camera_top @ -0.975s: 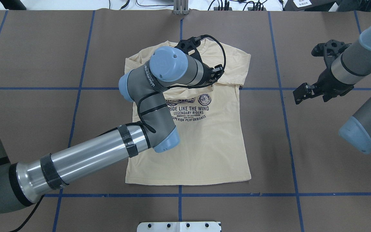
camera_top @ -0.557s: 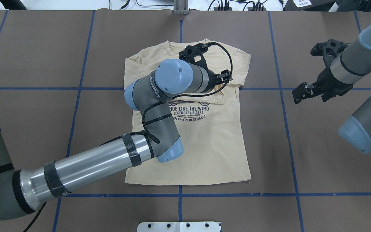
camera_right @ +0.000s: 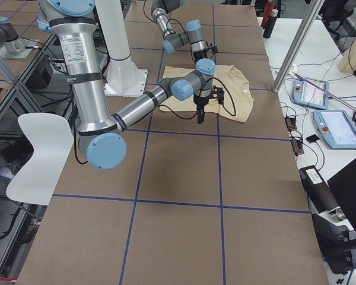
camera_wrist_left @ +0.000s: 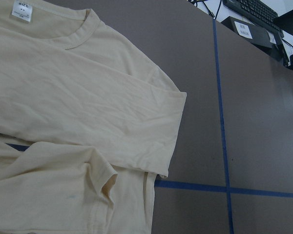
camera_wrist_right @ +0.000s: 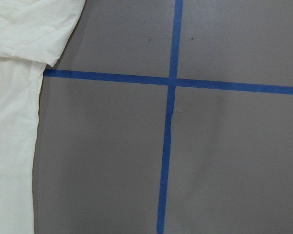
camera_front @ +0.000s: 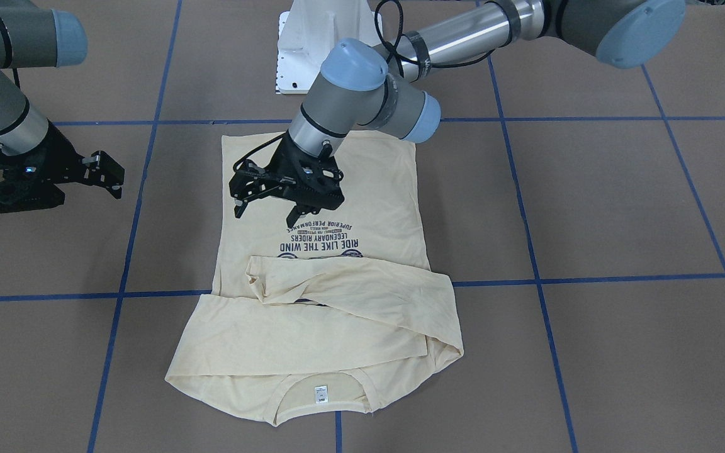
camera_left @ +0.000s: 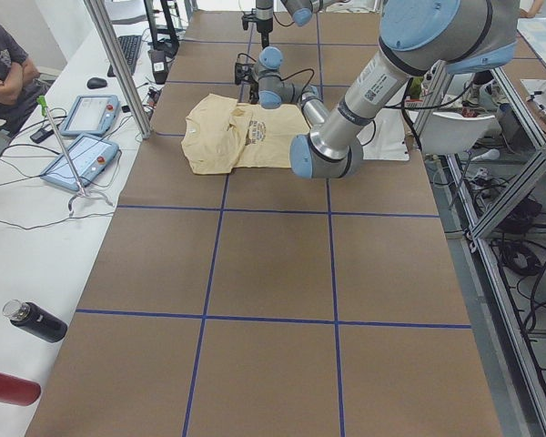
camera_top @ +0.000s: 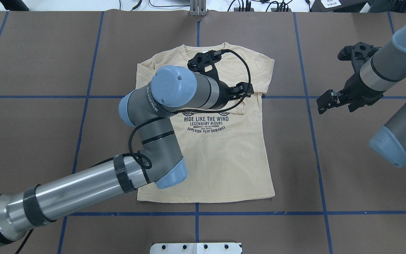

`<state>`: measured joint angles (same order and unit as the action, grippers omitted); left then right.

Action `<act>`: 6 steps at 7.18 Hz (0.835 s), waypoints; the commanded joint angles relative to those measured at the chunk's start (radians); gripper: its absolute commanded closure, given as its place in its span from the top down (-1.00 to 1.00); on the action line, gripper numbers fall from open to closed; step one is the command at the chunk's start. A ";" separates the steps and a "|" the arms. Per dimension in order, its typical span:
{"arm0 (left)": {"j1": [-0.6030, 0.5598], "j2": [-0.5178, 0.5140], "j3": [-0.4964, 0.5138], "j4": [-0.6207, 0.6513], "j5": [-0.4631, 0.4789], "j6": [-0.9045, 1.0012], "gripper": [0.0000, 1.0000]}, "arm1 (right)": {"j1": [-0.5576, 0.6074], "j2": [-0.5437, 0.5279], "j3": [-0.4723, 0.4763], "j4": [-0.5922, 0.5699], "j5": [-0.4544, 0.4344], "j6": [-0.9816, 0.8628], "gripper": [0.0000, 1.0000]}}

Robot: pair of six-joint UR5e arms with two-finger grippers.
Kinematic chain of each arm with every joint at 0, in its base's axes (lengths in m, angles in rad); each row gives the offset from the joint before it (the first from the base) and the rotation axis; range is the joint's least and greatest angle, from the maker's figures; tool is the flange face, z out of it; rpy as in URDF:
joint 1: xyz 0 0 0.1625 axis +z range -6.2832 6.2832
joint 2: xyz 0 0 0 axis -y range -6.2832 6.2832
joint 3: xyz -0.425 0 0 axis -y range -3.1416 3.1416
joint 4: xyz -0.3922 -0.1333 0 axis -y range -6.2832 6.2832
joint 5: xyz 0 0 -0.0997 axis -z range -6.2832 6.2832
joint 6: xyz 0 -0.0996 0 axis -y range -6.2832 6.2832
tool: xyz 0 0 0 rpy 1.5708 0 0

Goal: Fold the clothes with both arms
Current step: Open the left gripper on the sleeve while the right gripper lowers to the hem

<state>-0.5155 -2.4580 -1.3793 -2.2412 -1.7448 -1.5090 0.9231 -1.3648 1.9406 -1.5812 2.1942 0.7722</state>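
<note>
- One cream-yellow shirt [camera_top: 224, 158] lies flat on the middle of the counter [camera_top: 30, 70], print up, with a sleeve folded across its chest.
- Left tool [camera_front: 264, 215] hovers above the shirt, jaws wide apart, holding nothing.
- Right tool [camera_top: 324, 101] hangs beside the shirt, clear of it; it is wide open.

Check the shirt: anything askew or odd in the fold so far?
Yes. The folded-over sleeve lies slanted across the chest of the shirt, not square; its cuff is bunched beside the print, whose top it covers. No damage shows. The left end effector hangs open above, holding nothing.
</note>
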 commanded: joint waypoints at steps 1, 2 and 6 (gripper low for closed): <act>-0.001 0.156 -0.285 0.200 -0.033 0.003 1.00 | -0.077 -0.010 0.000 0.188 0.010 0.219 1.00; -0.005 0.215 -0.384 0.254 -0.077 0.003 1.00 | -0.154 -0.008 -0.006 0.252 -0.032 0.293 1.00; -0.018 0.269 -0.465 0.322 -0.068 0.006 0.99 | -0.320 0.013 0.014 0.262 -0.139 0.462 0.99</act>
<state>-0.5315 -2.1930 -1.8375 -1.9276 -1.8167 -1.5034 0.6481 -1.3534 1.9479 -1.3207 2.0836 1.1759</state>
